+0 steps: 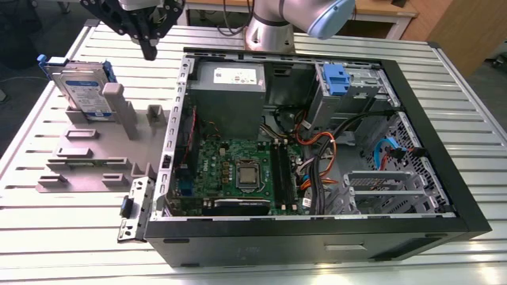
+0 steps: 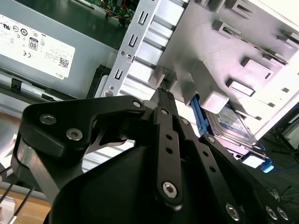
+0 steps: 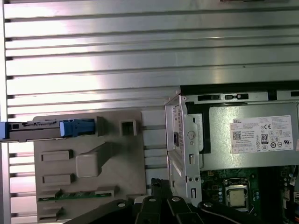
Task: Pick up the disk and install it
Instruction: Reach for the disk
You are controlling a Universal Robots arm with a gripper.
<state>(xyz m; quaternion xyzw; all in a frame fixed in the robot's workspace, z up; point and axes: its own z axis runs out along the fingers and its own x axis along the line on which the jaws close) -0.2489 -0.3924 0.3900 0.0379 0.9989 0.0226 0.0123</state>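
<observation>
PC case (image 1: pixel 443 196) is lying on its side on slatted counter (image 1: pixel 47 237), side panel off.

Sitting inside case:
- grey PSU (image 1: pixel 230 89) w/ white sticker, against the case wall nearest arm base (image 1: pixel 269 29)
- green mobo (image 1: pixel 237 172) next to PSU, CPU bare
- orange/black cables (image 1: pixel 317 142) beside mobo
- blue ribbed latch (image 1: pixel 336 80) at a corner bay

Grey fixture plate (image 1: pixel 87 160) is lying just outside case, on the exterior view's left of it, and is carrying the disk (image 1: pixel 79 89) in a slot. Disk is standing on edge and leaning a bit. It has a silver body, white-and-blue label and bright blue carrier round it. In first wrist view the disk (image 3: pixel 42 129) is showing edge-on. In second wrist view the disk (image 2: pixel 231 123) is sitting partly behind a fixture block.

Tool (image 1: pixel 149 54) is hovering over counter betw. disk and case wall, well clear of disk. Fingers are pinching narrow and gripping nothing. Same in second wrist view (image 2: pixel 163 93) and first wrist view (image 3: pixel 156 184).
</observation>
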